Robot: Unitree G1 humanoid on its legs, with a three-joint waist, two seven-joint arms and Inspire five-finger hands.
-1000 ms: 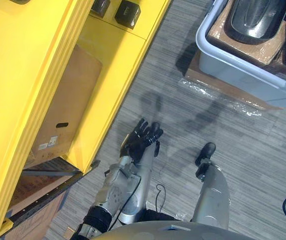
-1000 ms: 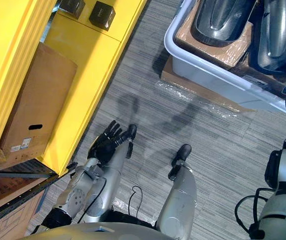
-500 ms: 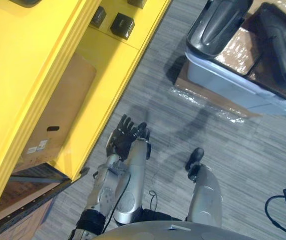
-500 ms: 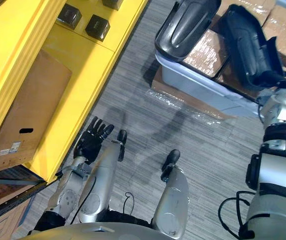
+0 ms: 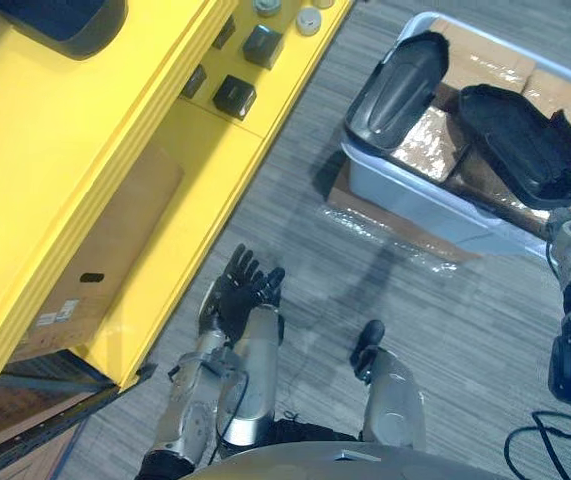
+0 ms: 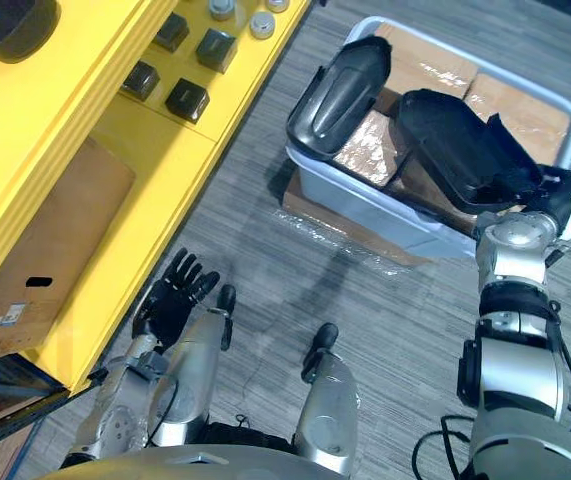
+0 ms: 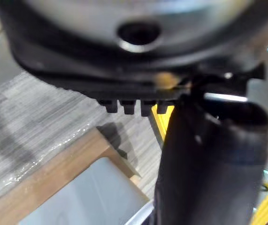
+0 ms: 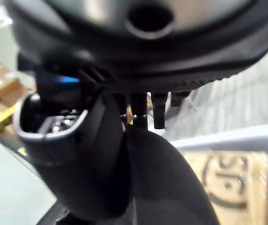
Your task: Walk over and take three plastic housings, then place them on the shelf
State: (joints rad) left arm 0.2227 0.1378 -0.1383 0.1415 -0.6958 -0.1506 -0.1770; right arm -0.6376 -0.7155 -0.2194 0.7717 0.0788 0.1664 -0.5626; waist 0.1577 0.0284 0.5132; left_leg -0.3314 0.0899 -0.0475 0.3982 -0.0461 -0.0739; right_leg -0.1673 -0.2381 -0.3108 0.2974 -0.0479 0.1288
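Motion of the head is the main change: over the last second the whole view has swung, so the pale grey plastic crate, cut off at the picture's edge a second ago, now shows whole. The robot looks to have arrived at its pick-up point. One task piece lies on the brown cardboard boxes in that crate, and another is held over them. A matte black plastic housing has its near end right at the right hand. A glossy dark-grey plastic housing lies beyond it, farther from that hand, leaning over the crate's rim. The right arm stretches forward at crate height, its hand holding the black housing. It has closed on the piece, and the right wrist view gives dark shapes pressed close. The left hand hangs low over the grey striped carpet floor, spread open and empty as before. The yellow metal shelf is just beside it and both housings are well apart from it. A dark rounded shell lies on the shelf's upper level, far from that hand, possibly a housing already delivered. Lifting the black housing out of the crate seems the step in hand.
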